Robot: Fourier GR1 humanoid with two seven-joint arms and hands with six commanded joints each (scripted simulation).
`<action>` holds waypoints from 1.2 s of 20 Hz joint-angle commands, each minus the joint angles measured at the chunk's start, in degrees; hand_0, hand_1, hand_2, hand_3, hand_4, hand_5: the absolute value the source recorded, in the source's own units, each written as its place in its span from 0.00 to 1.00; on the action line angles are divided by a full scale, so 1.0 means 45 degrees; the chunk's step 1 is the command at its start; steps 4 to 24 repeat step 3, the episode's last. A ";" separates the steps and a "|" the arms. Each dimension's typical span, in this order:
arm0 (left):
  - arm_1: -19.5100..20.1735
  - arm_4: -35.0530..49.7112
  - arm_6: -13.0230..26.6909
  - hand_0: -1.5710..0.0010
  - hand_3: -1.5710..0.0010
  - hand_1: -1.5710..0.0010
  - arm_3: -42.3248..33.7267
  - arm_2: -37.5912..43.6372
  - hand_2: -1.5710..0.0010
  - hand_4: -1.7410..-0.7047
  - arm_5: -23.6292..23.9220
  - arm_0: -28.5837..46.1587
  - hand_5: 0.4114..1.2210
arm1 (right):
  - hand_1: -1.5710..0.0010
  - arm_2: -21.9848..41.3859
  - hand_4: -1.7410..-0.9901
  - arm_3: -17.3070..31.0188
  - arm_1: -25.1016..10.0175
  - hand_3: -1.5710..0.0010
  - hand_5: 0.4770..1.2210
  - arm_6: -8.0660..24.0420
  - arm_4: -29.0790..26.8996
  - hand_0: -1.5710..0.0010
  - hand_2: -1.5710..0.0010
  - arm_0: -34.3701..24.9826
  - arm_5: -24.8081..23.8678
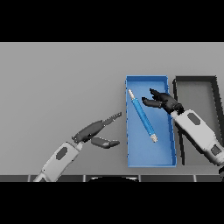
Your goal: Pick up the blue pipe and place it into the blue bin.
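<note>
The right hand (162, 100) is positioned over the upper right part of the blue bin (151, 160), with its forearm entering from the lower right edge of the view. Its fingers are loosely spread and relaxed, pointing toward the view's left. They grip nothing.

The blue pipe (142, 115) lies inside the blue bin, directly to the left of the right hand's fingertips and slightly below them. The pipe runs diagonally: its thin pale tip points to the bin's upper left corner, and its pale capped end points to the bin's lower right. The pipe rests on the bin floor. Whether the fingertips of the right hand touch the pipe cannot be determined; they appear just beside its upper section.

A black bin (195, 79) stands immediately to the right of the blue bin, behind and beside the right forearm. Its interior shows the grey of the table surface.

The left hand (94, 131) is held above the grey table (57, 83), to the left of the blue bin and near its left wall. Its fingers are extended straight toward the upper right, with the thumb spread apart below them. It holds nothing.
</note>
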 commanded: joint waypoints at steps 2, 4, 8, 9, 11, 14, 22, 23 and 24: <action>-0.0022 -0.0065 0.0138 1.00 1.00 1.00 -0.0256 -0.0109 1.00 0.88 0.0075 0.0054 0.08 | 0.99 -0.0119 0.74 0.0147 -0.0051 0.99 0.39 0.0046 -0.0052 0.99 0.99 -0.0115 -0.0009; -0.0077 -0.0119 0.0299 1.00 1.00 1.00 -0.0252 -0.0169 1.00 0.88 0.0123 0.0072 0.08 | 0.99 -0.0046 0.74 0.0005 -0.0074 0.99 0.39 -0.0012 -0.0029 0.99 0.99 0.0024 0.0028; -0.0077 -0.0119 0.0299 1.00 1.00 1.00 -0.0252 -0.0169 1.00 0.88 0.0123 0.0072 0.08 | 0.99 -0.0046 0.74 0.0005 -0.0074 0.99 0.39 -0.0012 -0.0029 0.99 0.99 0.0024 0.0028; -0.0077 -0.0119 0.0299 1.00 1.00 1.00 -0.0252 -0.0169 1.00 0.88 0.0123 0.0072 0.08 | 0.99 -0.0046 0.74 0.0005 -0.0074 0.99 0.39 -0.0012 -0.0029 0.99 0.99 0.0024 0.0028; -0.0077 -0.0119 0.0299 1.00 1.00 1.00 -0.0252 -0.0169 1.00 0.88 0.0123 0.0072 0.08 | 0.99 -0.0046 0.74 0.0005 -0.0074 0.99 0.39 -0.0012 -0.0029 0.99 0.99 0.0024 0.0028; -0.0077 -0.0119 0.0299 1.00 1.00 1.00 -0.0252 -0.0169 1.00 0.88 0.0123 0.0072 0.08 | 0.99 -0.0046 0.74 0.0005 -0.0074 0.99 0.39 -0.0012 -0.0029 0.99 0.99 0.0024 0.0028; -0.0077 -0.0119 0.0299 1.00 1.00 1.00 -0.0252 -0.0169 1.00 0.88 0.0123 0.0072 0.08 | 0.99 -0.0046 0.74 0.0005 -0.0074 0.99 0.39 -0.0012 -0.0029 0.99 0.99 0.0024 0.0028; -0.0077 -0.0119 0.0299 1.00 1.00 1.00 -0.0252 -0.0169 1.00 0.88 0.0123 0.0072 0.08 | 0.99 -0.0046 0.74 0.0005 -0.0074 0.99 0.39 -0.0012 -0.0029 0.99 0.99 0.0024 0.0028; -0.0077 -0.0119 0.0299 1.00 1.00 1.00 -0.0252 -0.0169 1.00 0.88 0.0123 0.0072 0.08 | 0.99 -0.0046 0.74 0.0005 -0.0074 0.99 0.39 -0.0012 -0.0029 0.99 0.99 0.0024 0.0028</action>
